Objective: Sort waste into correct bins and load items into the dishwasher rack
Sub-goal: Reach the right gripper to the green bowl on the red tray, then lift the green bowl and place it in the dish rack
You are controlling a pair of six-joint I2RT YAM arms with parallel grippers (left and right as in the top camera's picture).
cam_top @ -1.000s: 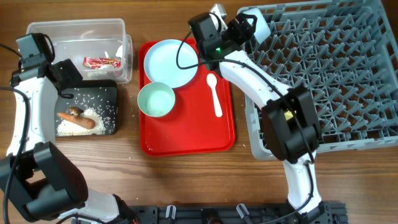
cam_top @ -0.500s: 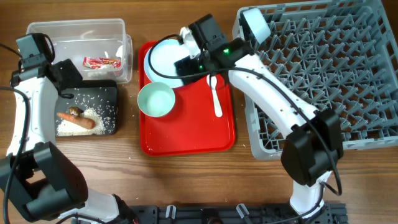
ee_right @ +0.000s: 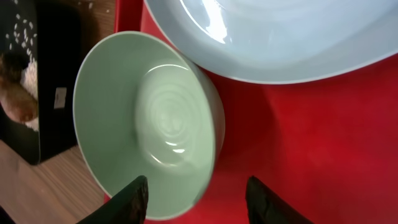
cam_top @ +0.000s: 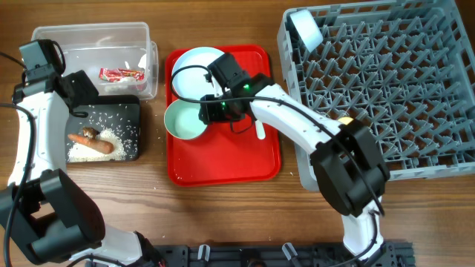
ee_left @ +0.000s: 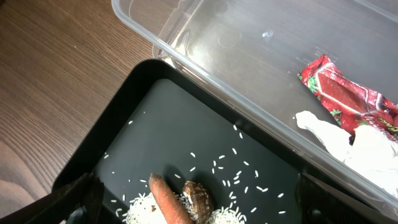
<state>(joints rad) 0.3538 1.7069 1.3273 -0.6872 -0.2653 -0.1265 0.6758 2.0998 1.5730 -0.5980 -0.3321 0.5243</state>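
Observation:
A mint green bowl [cam_top: 184, 120] sits on the red serving tray [cam_top: 223, 159] in front of the pale blue plate [cam_top: 194, 65]. My right gripper [cam_top: 208, 111] is open and low at the bowl's right rim. In the right wrist view its fingers [ee_right: 127, 202] straddle the rim of the bowl [ee_right: 149, 118], just below the plate [ee_right: 280, 37]. The white spoon [cam_top: 259, 130] is partly under the right arm. A light blue bowl [cam_top: 304, 28] stands in the grey rack [cam_top: 386, 89]. My left gripper [cam_top: 76, 96] is open over the black tray [cam_top: 119, 111]. The yellow cup is partly hidden by the right arm.
The black tray holds the carrot stick [ee_left: 169, 202], brown scrap [ee_left: 198, 196] and rice [cam_top: 111, 135]. The clear tub [cam_top: 89, 41] behind it holds the red-and-white wrapper [ee_left: 342, 93] and a white crumpled piece [ee_left: 348, 140]. The rack fills the right side.
My right gripper has swung from the rack's far-left corner, across the plate, down to the mint bowl. The left arm has not moved.

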